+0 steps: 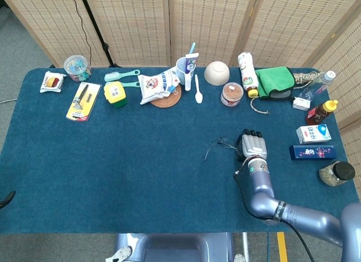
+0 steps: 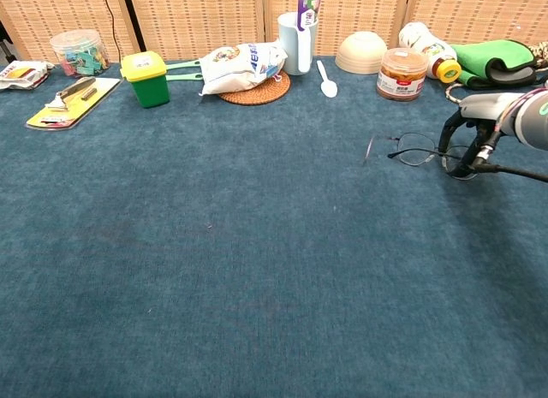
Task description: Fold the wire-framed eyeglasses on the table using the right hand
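Note:
The wire-framed eyeglasses [image 1: 221, 144] lie right of the table's middle, lenses toward my right hand [image 1: 252, 143]. In the chest view the glasses [image 2: 417, 149] show one thin temple sticking out to the left, blurred and raised. My right hand [image 2: 476, 134] reaches down with its dark fingertips [image 2: 463, 163] pinching the right end of the frame. My left hand shows only a dark fingertip at the left edge of the head view.
Along the back edge stand a white bowl [image 1: 216, 72], a snack jar [image 1: 232, 94], a bottle [image 1: 246, 67], a green cloth [image 1: 274, 82] and a cup with toothpaste [image 1: 184, 67]. Small boxes [image 1: 312, 151] and a jar [image 1: 337, 173] sit at the right edge.

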### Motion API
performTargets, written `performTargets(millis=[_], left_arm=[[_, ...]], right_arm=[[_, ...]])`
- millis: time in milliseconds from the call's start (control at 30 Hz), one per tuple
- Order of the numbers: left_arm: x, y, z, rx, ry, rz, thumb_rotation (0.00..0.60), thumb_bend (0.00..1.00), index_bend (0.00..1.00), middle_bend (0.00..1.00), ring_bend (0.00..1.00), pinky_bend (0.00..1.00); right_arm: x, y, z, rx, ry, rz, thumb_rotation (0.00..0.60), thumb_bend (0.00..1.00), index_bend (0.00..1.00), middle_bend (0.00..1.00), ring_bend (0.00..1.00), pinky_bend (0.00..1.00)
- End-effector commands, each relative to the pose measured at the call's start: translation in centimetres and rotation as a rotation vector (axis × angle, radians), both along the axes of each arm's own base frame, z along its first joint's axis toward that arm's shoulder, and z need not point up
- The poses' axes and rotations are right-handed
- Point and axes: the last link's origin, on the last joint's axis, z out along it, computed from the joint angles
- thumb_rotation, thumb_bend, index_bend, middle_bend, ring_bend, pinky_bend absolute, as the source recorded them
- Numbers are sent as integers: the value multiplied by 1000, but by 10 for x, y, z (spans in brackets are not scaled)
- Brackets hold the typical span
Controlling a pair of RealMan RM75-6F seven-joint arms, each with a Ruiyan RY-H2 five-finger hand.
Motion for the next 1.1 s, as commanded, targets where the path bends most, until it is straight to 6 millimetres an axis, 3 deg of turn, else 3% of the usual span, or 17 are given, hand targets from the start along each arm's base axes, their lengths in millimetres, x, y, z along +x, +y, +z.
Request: performTargets(millis=[33,300,533,1100], left_arm=[[1,0,0,-2,1,-4,484,190,156,38,18,0],[6,0,-1,-3,0,-18,486,190,156,38,18,0],[9,0,-2,-7,-4,-23,484,191,156,38,18,0],[5,-4,-3,-12,-14,-8,485,190,153,38,18,0]], right_arm=[[-2,8,4,18,-9,1,600,361,229,30,0,0],[1,22,22,-4,-55,43,600,362,215,17,0,0],[15,28,41,-56,-101,130,600,362,202,15,0,0],[54,15,71,-90,-192,285,600,361,68,0,0,0]])
